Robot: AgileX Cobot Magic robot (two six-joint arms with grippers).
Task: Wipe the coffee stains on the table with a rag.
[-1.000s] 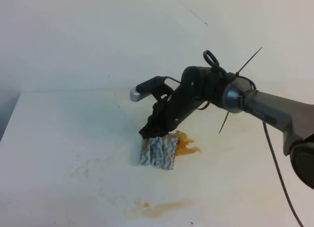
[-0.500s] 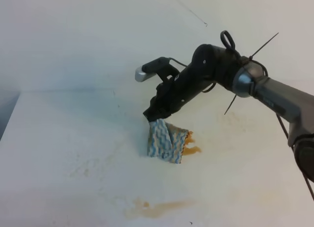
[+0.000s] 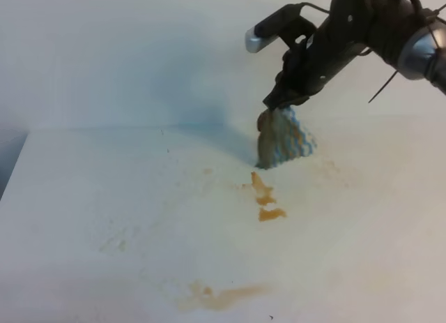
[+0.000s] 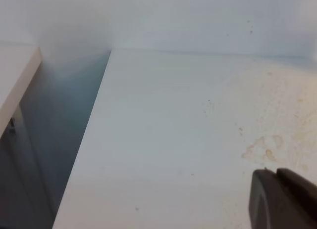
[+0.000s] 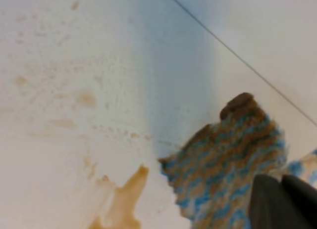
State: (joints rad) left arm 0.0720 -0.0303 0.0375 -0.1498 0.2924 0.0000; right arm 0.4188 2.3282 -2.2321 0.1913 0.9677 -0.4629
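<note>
My right gripper (image 3: 276, 102) is shut on the top of the rag (image 3: 283, 139), a blue and white striped cloth stained brown. It holds the rag hanging in the air above the far right part of the white table (image 3: 97, 176). An amber coffee stain (image 3: 265, 197) lies in small blotches below and left of the rag. A second, paler smear (image 3: 219, 296) lies near the front edge. In the right wrist view the rag (image 5: 233, 160) hangs by the fingers (image 5: 282, 202) above the stain (image 5: 124, 199). My left gripper (image 4: 276, 172) shows two dark fingers pressed together, holding nothing.
Faint tan marks and specks (image 3: 115, 241) dot the left half of the table; they also show in the left wrist view (image 4: 262, 149). The table's left edge (image 4: 84, 145) drops into a dark gap. A white wall (image 3: 139, 51) stands right behind the table.
My right gripper has lifted the rag off the stain and carried it up and to the right. The stain it covered is now bare and looks smaller.
</note>
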